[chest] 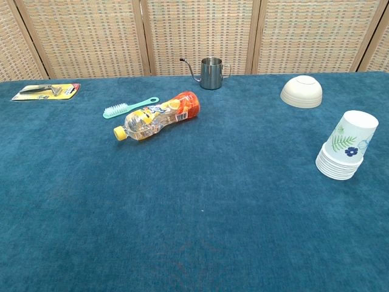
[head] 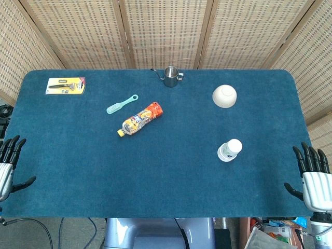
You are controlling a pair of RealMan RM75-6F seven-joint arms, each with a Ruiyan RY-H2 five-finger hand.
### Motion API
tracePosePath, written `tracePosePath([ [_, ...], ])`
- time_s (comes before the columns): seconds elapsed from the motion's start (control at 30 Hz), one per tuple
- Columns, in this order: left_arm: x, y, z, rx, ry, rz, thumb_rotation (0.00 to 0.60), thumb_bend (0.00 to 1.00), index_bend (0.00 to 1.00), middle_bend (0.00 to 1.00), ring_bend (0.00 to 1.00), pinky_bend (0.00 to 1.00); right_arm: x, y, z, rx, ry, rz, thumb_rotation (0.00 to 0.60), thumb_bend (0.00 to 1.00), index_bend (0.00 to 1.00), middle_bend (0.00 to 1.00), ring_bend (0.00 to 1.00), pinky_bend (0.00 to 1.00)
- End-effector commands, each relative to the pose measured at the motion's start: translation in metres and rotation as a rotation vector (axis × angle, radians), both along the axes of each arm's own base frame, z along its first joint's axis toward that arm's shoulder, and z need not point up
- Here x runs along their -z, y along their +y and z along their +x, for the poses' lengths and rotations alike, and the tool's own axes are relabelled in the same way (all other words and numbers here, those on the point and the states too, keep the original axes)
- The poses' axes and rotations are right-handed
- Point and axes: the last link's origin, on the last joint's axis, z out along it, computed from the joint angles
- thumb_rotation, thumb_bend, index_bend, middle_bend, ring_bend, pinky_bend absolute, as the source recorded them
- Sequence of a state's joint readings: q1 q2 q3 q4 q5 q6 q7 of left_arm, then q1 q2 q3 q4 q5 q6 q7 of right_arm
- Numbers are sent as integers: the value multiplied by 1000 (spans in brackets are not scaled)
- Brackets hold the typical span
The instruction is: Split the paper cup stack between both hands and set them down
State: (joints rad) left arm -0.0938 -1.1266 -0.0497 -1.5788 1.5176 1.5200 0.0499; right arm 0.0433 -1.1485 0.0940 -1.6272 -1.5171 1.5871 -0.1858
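The stack of white paper cups [head: 229, 150] with a leaf print stands upside down on the blue table, right of centre; the chest view shows the paper cup stack [chest: 346, 147] leaning slightly. My left hand [head: 9, 165] hangs at the table's left edge with fingers spread and nothing in it. My right hand [head: 313, 179] is at the right edge, fingers spread upward, also holding nothing. Both hands are far from the cups and do not appear in the chest view.
An orange drink bottle [head: 140, 119] lies on its side mid-table, with a teal brush [head: 122, 104] beside it. A steel pitcher [head: 170, 76] and an overturned white bowl [head: 224, 96] sit toward the back. A packaged tool [head: 65, 85] lies back left.
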Motion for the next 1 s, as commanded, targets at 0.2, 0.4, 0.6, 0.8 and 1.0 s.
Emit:
tracePosePath([
  [0.2,0,2,2,4,-9,0,600,131,0,0,0,0,4,-2,1,1,-7,22,600,0,0,0,0,0],
  [0.4,0,7,3,5,-10,-4,600,130,0,0,0,0,7,-46,18,-64,-64,159,600,0,0,0,0,0],
  [0.6,1,16,0,4,-13,8,600,131,0,0,0,0,9,-109,30,-27,-27,291,600,0,0,0,0,0],
  [0.8,3,20,-3,-10,-9,5,600,131,0,0,0,0,16,-136,31,55,-14,399,600,0,0,10,0,10],
  [1.0,7,22,-5,-24,-1,-7,600,133,0,0,0,0,22,-146,28,103,-65,455,600,0,0,66,0,78],
])
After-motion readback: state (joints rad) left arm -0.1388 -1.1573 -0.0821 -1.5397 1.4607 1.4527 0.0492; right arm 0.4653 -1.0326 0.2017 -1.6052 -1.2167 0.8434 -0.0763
